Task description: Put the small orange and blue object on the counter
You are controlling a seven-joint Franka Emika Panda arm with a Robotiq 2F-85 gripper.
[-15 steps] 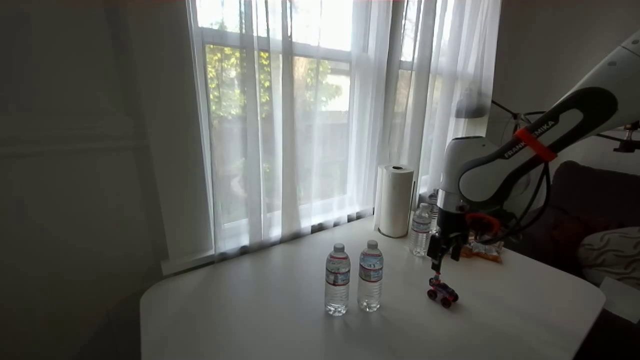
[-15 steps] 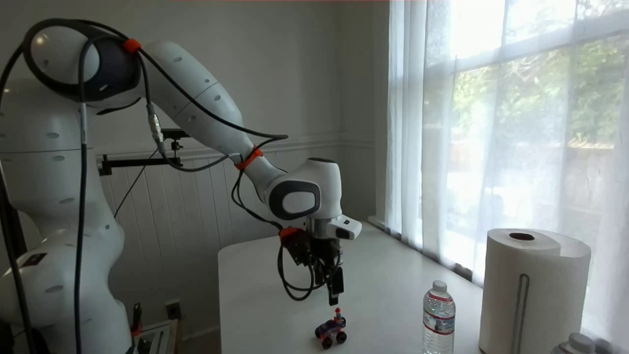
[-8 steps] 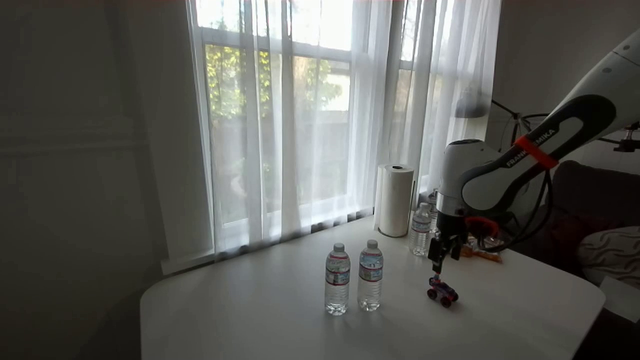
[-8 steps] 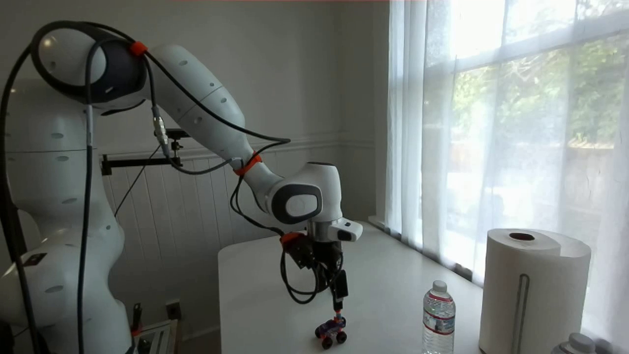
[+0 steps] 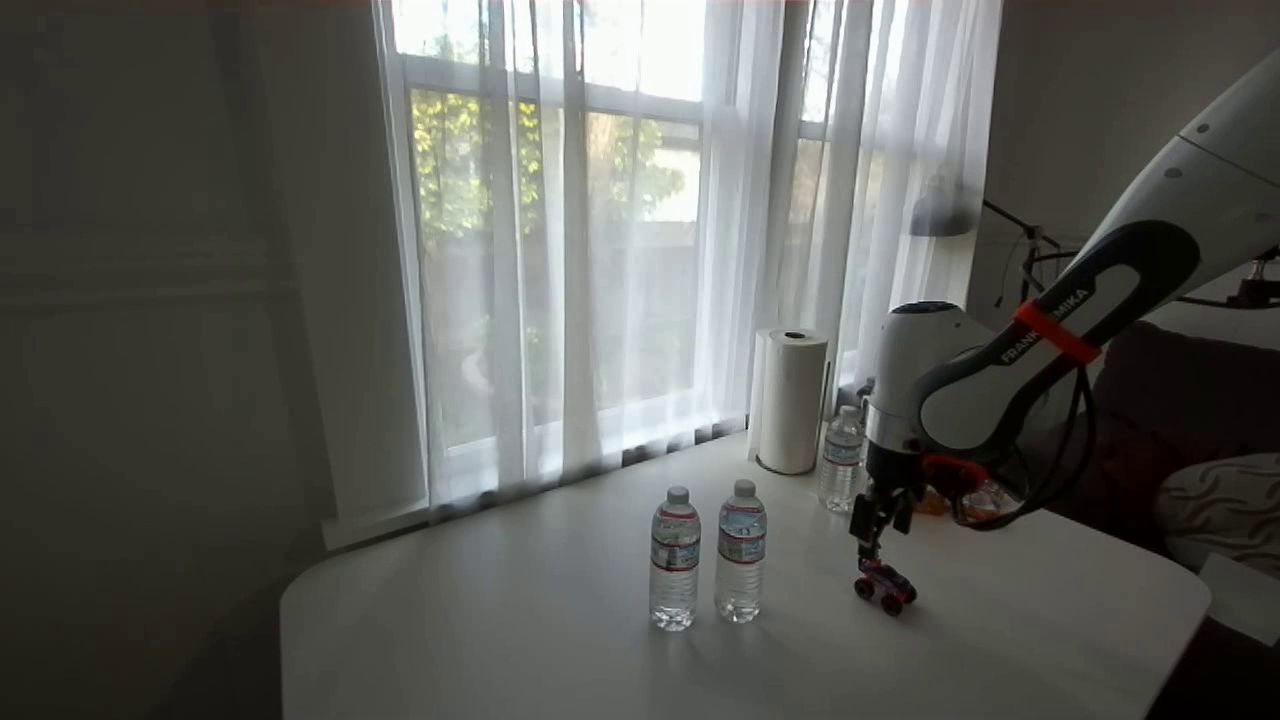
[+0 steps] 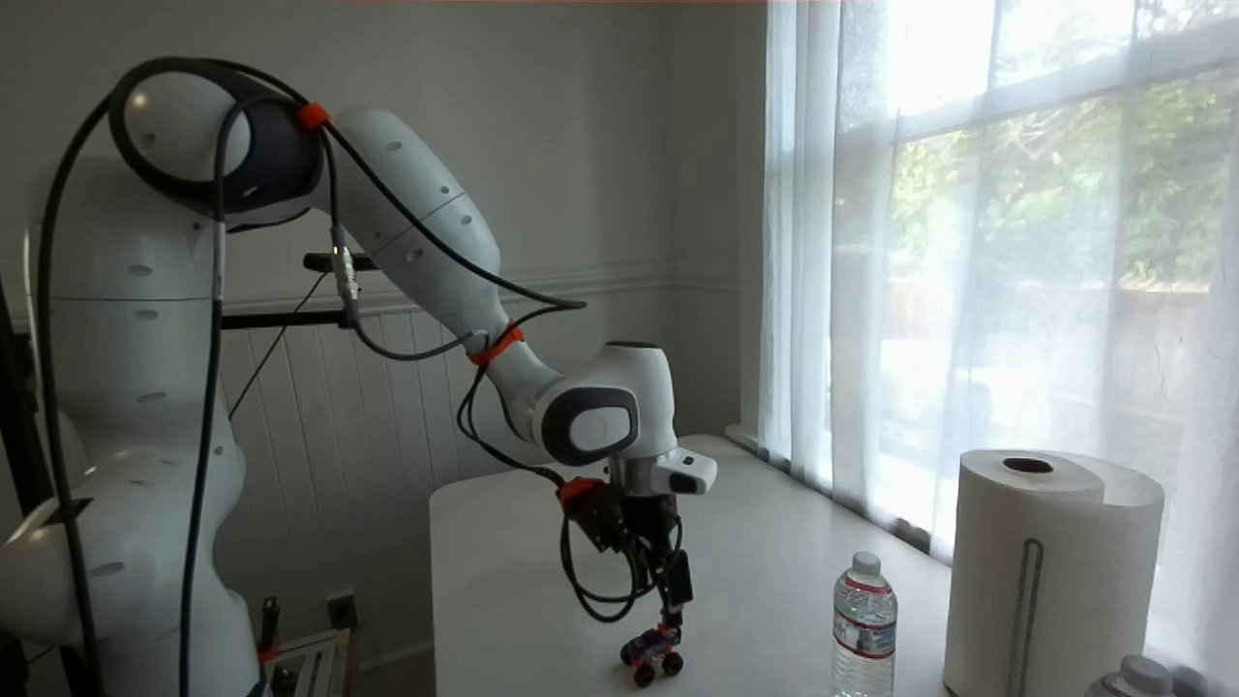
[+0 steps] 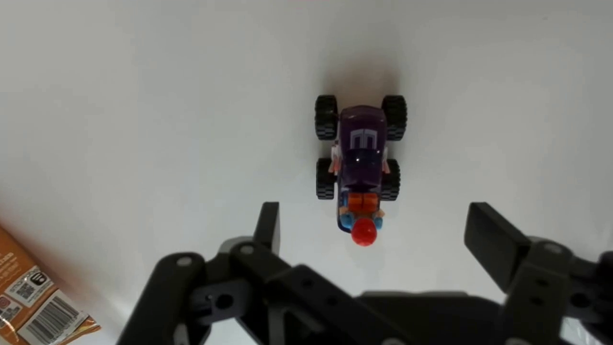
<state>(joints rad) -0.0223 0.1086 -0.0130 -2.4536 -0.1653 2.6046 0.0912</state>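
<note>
Presently my gripper (image 7: 372,230) is spread wide, grasping nothing, straddling the figure (image 7: 362,218), orange and blue with a red head, at the tail of the truck (image 7: 362,163); truck's wheels on the counter (image 7: 201,120). Step in hand, I judge: the grip. I'd close slowly, pinch the body rather than the round head, lift straight off the truck, check it isn't dragged along. Figure looks upright, long axis vertical, probably facing the truck's hood.

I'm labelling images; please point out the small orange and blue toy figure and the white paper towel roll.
Small orange and blue toy figure (image 7: 362,204): wrist view, on its orange part.
White paper towel roll (image 6: 1070,581): an exterior view, on its side.
</note>
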